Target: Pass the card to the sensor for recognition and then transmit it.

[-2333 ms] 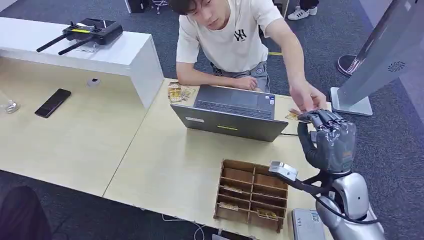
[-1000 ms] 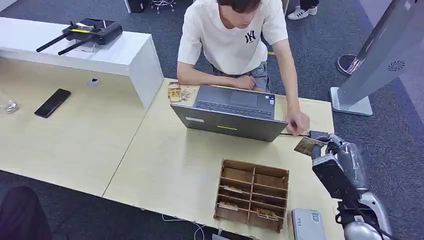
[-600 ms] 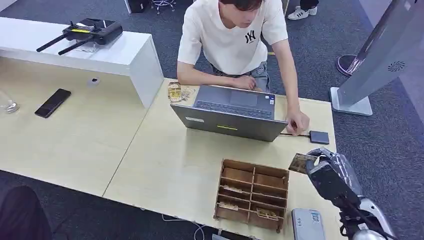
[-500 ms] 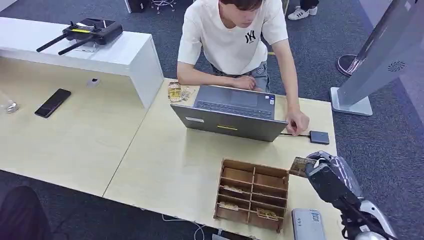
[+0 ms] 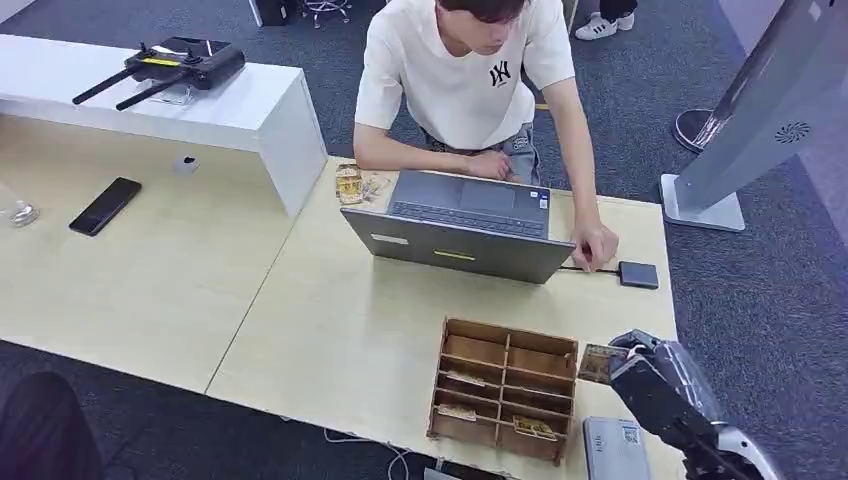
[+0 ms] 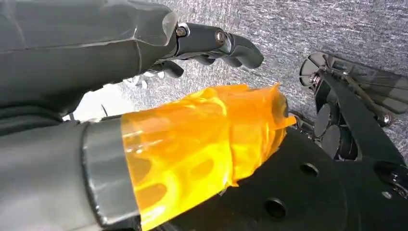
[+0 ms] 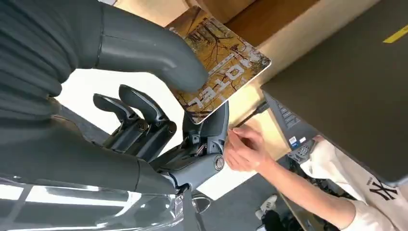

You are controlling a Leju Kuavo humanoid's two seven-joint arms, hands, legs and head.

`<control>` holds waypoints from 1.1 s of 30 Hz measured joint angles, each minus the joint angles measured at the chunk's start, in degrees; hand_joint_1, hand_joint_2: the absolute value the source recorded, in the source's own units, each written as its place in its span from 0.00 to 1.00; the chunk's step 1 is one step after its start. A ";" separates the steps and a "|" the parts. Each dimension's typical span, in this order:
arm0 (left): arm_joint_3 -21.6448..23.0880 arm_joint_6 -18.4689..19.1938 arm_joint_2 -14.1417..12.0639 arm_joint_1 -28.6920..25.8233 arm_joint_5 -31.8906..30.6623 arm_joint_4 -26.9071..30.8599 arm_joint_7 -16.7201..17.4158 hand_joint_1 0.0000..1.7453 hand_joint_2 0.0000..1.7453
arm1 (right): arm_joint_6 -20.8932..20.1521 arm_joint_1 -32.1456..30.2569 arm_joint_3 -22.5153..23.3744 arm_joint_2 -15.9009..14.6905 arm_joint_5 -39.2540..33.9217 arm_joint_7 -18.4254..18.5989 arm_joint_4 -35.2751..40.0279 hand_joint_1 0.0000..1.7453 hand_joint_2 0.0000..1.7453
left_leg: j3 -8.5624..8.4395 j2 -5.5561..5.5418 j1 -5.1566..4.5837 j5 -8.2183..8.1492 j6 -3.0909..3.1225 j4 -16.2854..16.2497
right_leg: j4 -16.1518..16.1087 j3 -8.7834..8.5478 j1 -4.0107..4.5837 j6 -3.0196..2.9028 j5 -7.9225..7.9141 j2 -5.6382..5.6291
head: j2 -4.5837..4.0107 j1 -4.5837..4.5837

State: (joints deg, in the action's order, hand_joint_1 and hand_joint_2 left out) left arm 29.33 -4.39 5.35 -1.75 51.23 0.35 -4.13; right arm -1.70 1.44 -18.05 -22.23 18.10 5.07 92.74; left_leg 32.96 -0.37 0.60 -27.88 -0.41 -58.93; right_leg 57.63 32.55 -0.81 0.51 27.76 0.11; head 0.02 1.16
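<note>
Head view: the right robot hand [image 5: 655, 378] sits over the near right corner of the pale wooden worktop [image 5: 330, 330], just right of the brown wooden compartment tray [image 5: 505, 388]. It pinches a small rectangular card with an autumn-tree print [image 5: 598, 363], whose free edge reaches toward the tray's right wall; whether card and tray touch cannot be told. Behind the tray stands an open grey laptop [image 5: 462, 227], its lid back toward the robot. A person in a white T-shirt [image 5: 462, 70] leans over the far edge of the worktop, one hand [image 5: 596, 246] resting beside the laptop's right corner, next to a small flat dark square sensor pad [image 5: 638, 274] on a thin cable. The card is well apart from that pad, nearer the robot than it. A grey box with a printed label [image 5: 614, 448] lies just right of the tray's near corner. Far left of the tray, a black phone [image 5: 105, 206] lies on the worktop.

Left wrist view: the left robot hand [image 6: 144, 96] hangs over grey carpet [image 6: 308, 29], its thumb wrapped in orange film, its dark fingers [image 6: 221, 45] gently curved and apart from the thumb, holding nothing.

Right wrist view: the thick grey thumb presses the card [image 7: 219, 65], printed "HOTEL", against a dark finger beneath it; the other fingers [image 7: 139, 113] are curled below. Beyond the card are the person's hand [image 7: 245, 149] and the laptop's lid [image 7: 346, 91].
</note>
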 joint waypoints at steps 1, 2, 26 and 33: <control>0.00 -0.11 0.00 0.01 0.15 0.00 0.00 0.00 0.00 | 0.00 -0.17 0.02 -0.30 0.06 0.33 0.13 1.00 1.00 | 0.00 0.00 -0.01 0.00 0.00 0.00 | 0.00 0.00 -0.01 0.00 0.00 0.01 | 0.00 0.00; 0.00 -0.13 0.00 0.01 0.22 0.00 0.00 0.00 0.00 | 0.00 -0.27 0.02 -0.55 0.15 0.50 0.15 1.00 1.00 | 0.00 0.00 -0.01 0.00 0.00 0.00 | 0.00 -0.01 -0.01 0.00 0.00 0.01 | 0.00 0.00; 0.00 0.61 0.00 0.17 3.04 0.00 0.39 0.00 0.00 | -5.49 -0.64 1.49 -10.47 -3.96 6.43 2.19 1.00 1.00 | 0.00 0.00 -0.03 -0.01 0.02 -0.01 | -0.01 0.00 -0.03 0.00 0.00 0.01 | 0.00 0.00; 0.00 0.81 -0.07 0.16 3.83 0.00 1.09 0.00 0.00 | -9.20 -1.58 1.31 -12.59 -12.09 10.38 2.19 1.00 1.00 | 0.00 -0.01 -0.02 -0.01 0.02 -0.01 | -0.01 0.00 -0.02 0.00 0.00 0.01 | 0.00 0.00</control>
State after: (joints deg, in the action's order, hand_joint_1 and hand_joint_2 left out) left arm 29.33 -3.58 5.29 -1.59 55.06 0.35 -3.04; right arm -10.91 -0.14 -16.74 -34.82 6.01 15.46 94.92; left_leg 32.96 -0.37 0.57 -27.89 -0.38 -58.93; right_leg 57.62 32.55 -0.83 0.51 27.76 0.12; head 0.02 1.16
